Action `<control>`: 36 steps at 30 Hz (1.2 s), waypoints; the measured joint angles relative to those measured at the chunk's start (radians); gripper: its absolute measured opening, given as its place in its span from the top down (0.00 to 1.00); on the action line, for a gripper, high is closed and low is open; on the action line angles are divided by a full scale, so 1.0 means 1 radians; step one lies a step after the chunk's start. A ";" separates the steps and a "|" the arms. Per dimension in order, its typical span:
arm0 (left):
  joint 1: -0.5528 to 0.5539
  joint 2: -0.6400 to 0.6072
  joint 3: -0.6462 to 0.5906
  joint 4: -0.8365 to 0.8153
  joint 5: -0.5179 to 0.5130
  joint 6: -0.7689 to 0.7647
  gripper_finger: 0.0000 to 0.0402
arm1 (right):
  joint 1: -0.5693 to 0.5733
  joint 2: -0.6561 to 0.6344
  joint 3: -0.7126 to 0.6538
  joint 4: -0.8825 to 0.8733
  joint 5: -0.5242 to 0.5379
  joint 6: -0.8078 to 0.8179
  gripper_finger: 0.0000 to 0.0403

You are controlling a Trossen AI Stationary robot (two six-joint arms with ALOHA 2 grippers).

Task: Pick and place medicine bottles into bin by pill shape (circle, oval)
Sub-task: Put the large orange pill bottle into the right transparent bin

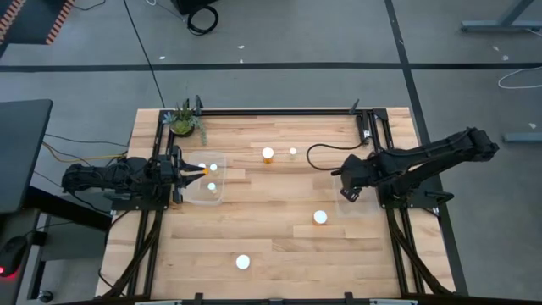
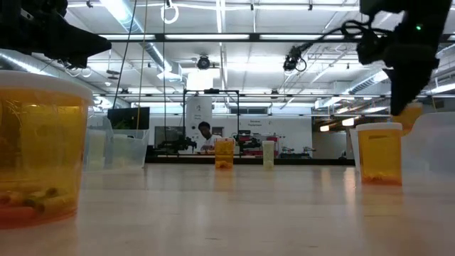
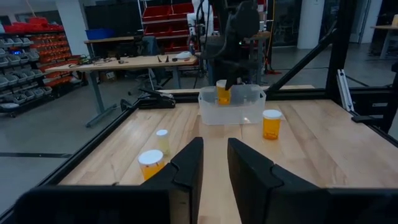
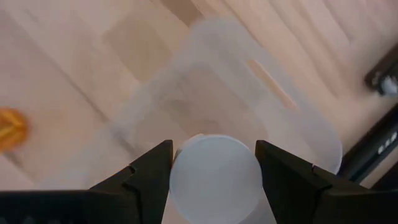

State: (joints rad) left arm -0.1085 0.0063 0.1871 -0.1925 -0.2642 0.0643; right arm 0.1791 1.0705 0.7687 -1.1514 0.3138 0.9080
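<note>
Bright overhead strip-lights; blurred wrist close-up

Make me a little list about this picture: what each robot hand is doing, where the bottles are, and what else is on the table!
right tool: shut on a white-capped bottle, above the right clear bin
left tool: open, empty, at the left clear bin
left bin contents: three bottles
loose bottles: four on the wooden table, e.g.
also there: potted plant, far-left corner

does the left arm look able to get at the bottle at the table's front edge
Probably not easily. The left claw sits open over its bin at the table's left, and the front bottle stands far off. Nothing lies between them, but its reach is uncertain.
</note>
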 joint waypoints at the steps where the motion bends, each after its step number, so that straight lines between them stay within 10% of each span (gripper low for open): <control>1: 0.000 0.000 0.000 0.000 0.000 0.000 0.79 | 0.000 -0.014 -0.023 0.004 0.000 0.018 0.43; 36: 0.000 0.000 0.000 0.000 0.000 0.000 0.80 | -0.180 -0.046 -0.123 0.123 -0.008 -0.128 0.43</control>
State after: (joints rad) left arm -0.1089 0.0063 0.1871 -0.1923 -0.2643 0.0639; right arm -0.0012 1.0245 0.6453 -1.0288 0.3058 0.7802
